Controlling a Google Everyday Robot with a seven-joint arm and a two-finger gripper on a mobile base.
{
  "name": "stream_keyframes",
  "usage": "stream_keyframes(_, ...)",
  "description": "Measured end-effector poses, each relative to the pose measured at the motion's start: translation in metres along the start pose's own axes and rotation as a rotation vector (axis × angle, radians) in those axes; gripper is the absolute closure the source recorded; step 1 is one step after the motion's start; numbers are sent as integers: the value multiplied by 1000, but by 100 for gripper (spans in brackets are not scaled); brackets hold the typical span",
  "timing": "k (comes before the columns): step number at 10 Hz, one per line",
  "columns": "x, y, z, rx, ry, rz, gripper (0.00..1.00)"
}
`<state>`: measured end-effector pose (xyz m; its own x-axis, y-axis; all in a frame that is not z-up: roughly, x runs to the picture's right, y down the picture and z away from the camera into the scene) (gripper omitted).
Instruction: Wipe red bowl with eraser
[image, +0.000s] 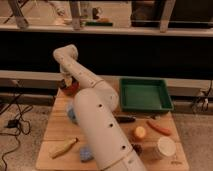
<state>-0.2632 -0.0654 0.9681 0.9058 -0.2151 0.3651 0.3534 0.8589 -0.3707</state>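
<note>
Nearest the camera, the white arm (100, 130) rises over the wooden table (55, 125), hiding much of its middle. A pale-yellow piece (64, 148) lies by the near left corner, a white cup (165, 148) by the near right. Toward the far left edge, the pincer (66, 82) hangs over the red bowl (70, 89), pressed together; the eraser is not discernible. Wiping appears under way, completion unconfirmed. A green tray (145, 95) occupies the far right corner. Beyond, dark panels and railings.

Fat white arm (95, 120), dotted holes.
</note>
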Motion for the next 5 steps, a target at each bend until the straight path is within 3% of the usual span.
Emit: stream_keyframes(5,0,12,-30,34,-5,-11,100)
